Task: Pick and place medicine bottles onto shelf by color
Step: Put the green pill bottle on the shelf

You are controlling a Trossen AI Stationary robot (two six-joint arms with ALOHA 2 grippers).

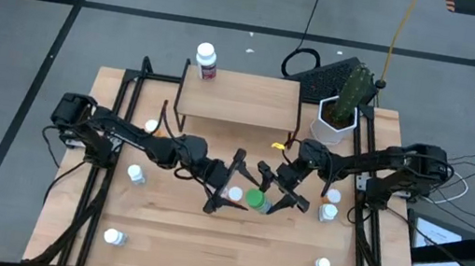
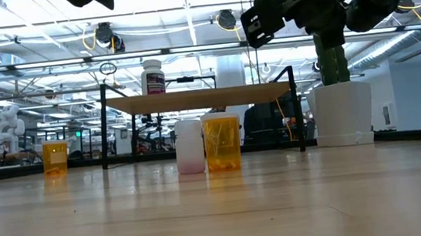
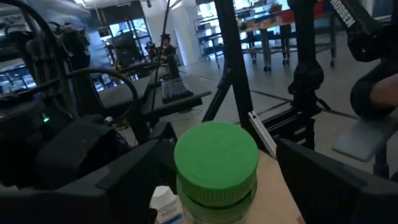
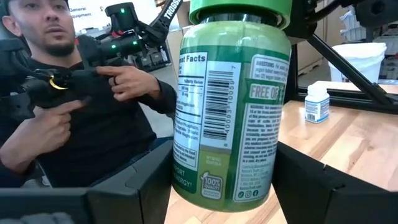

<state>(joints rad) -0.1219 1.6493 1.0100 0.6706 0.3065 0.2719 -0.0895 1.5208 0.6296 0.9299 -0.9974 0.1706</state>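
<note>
Green-capped bottle (image 1: 254, 199), green label with barcode, sits between the fingers of the right gripper (image 1: 282, 196), which close on its body and hold it above the bench (image 1: 201, 250), as the right wrist view shows (image 4: 227, 112). The left gripper (image 1: 227, 193) stands just on the far side of the same bottle, its fingers spread wide around the green cap (image 3: 216, 155) without visibly touching it. A white-capped bottle (image 1: 234, 193) lies just beside the left fingers, next to the green one.

Beyond the fingers, toward the back of the bench, stands the shelf (image 1: 239, 98), a light-wood board on thin black legs; one white-capped bottle with a dark label (image 1: 206, 60) stands on its left end. In the low view a white bottle (image 2: 189, 145) and an orange bottle (image 2: 222, 142) stand touching side by side before the shelf.

Further white-capped bottles lie outward of the left fingers (image 1: 135, 173) (image 1: 113, 237) and outward of the right fingers (image 1: 330, 209) (image 1: 322, 265). A white hexagonal pot with a cactus (image 1: 339, 110) stands beside the shelf's right end.

A person (image 4: 74, 93) in dark clothing shows beyond the bench in the right wrist view.
</note>
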